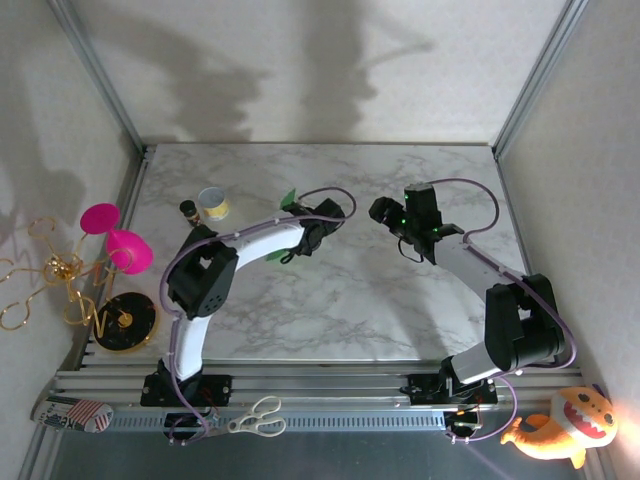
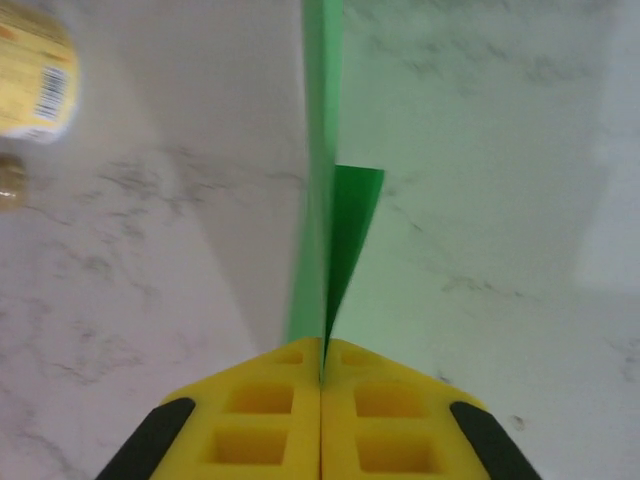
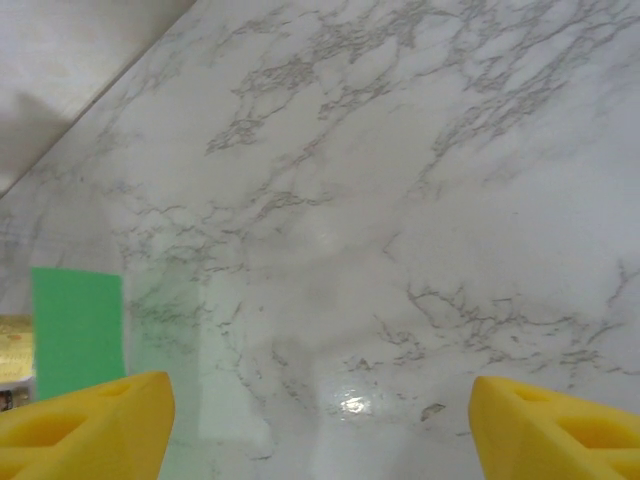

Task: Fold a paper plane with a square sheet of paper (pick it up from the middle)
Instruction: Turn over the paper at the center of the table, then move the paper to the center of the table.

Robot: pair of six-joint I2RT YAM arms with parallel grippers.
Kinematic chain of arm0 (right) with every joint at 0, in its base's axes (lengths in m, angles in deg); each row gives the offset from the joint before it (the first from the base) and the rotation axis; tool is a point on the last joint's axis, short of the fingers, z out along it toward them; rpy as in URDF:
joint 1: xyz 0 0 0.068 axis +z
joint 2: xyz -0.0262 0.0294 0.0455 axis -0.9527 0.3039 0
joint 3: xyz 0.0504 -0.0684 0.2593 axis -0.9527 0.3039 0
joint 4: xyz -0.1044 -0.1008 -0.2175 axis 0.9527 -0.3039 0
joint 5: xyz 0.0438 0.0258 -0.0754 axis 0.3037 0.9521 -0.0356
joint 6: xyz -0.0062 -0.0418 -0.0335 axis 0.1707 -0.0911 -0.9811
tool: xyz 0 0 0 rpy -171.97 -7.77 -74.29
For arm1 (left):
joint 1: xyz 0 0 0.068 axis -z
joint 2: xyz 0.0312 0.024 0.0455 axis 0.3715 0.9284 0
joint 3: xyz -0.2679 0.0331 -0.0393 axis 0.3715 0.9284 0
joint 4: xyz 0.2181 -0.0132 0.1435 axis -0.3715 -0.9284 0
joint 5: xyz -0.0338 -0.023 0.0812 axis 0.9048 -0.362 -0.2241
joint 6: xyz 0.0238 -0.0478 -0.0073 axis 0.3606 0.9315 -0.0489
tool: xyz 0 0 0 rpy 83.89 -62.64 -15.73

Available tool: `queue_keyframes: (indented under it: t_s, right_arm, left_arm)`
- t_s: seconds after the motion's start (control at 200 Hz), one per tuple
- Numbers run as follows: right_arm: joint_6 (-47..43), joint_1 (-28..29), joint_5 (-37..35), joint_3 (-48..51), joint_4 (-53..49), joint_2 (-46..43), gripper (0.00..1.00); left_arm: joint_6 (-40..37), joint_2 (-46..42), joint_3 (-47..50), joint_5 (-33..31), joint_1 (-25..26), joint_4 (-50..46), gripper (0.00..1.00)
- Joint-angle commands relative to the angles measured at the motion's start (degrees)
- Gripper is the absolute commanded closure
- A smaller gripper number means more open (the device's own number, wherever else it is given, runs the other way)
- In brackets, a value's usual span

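My left gripper (image 2: 322, 345) is shut on the bright-green paper plane (image 2: 322, 150). The folded paper stands edge-on between the yellow fingers (image 2: 255, 420), with a darker flap (image 2: 352, 220) beside the long edge. From above, the left gripper (image 1: 305, 235) hangs over the middle of the table. Green tips of the paper plane (image 1: 288, 198) poke out on either side of the white arm link. My right gripper (image 1: 383, 211) hovers to the right of it, apart from the paper. In the right wrist view the right gripper (image 3: 320, 405) is open over bare marble, and the paper plane (image 3: 78, 335) shows far left.
A yellow-labelled can (image 1: 212, 205) and a small dark bottle (image 1: 188, 210) stand at the back left of the marble table (image 1: 330, 310). The can (image 2: 35, 70) lies ahead-left of the left gripper. Pink and gold ornaments (image 1: 110, 240) sit off the left edge, and scissors (image 1: 258, 418) lie on the front rail.
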Motion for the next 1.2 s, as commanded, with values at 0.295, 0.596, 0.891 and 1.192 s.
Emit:
queue_keyframes:
  t_s: [0.295, 0.596, 0.891, 1.192]
  right_arm:
    - [0.25, -0.87, -0.14, -0.25, -1.92, 0.92, 0.24]
    - [-2.34, 7.70, 7.30, -7.01, -0.48, 10.27, 0.26]
    - [-2.53, 20.41, 14.22, -20.74, 0.09, 25.89, 0.32]
    - [-3.37, 24.26, 16.02, -33.40, -4.21, 38.37, 0.38]
  left_arm:
    - [4.18, -8.58, 5.61, 28.48, -3.15, 17.89, 0.49]
    - [11.77, -28.12, 20.49, 28.23, -12.61, 30.61, 0.26]
    - [13.71, -40.14, 30.03, 25.51, -18.15, 35.33, 0.01]
    - [16.79, -44.71, 33.79, 24.35, -22.36, 35.61, 0.01]
